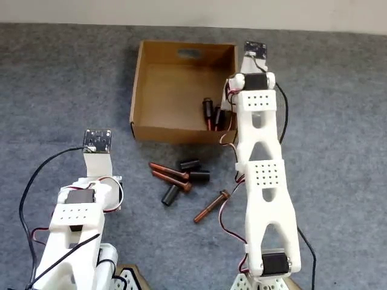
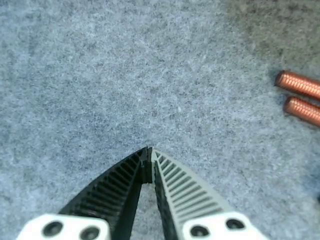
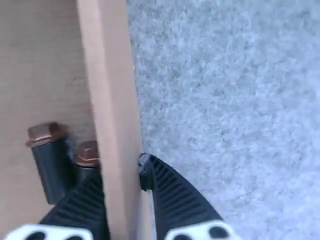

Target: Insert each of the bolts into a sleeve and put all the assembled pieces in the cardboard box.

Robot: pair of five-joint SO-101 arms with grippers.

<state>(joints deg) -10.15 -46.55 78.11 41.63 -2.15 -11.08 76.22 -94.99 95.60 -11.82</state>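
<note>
From above, three copper-coloured metal bolts (image 1: 211, 206) and three black tubular sleeves (image 1: 170, 194) lay on the grey carpeted table (image 1: 60, 78) beside the brown cardboard box (image 1: 136, 84). We judged them stiff, light and best pinched mid-shaft. At the left wrist, the left gripper (image 2: 149, 151) was closed and empty. At the right wrist, the right gripper (image 3: 121, 170) stood parted astride the box wall.

Robotics lab bench: grey felt-covered tabletop (image 1: 54, 78), white printed left arm (image 1: 75, 220) and right arm (image 1: 265, 181) with bare servo wiring, plain pale wall (image 1: 181, 11) behind.

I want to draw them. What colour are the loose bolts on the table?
Coppery orange-brown. The bolts show best in the high view.
</note>
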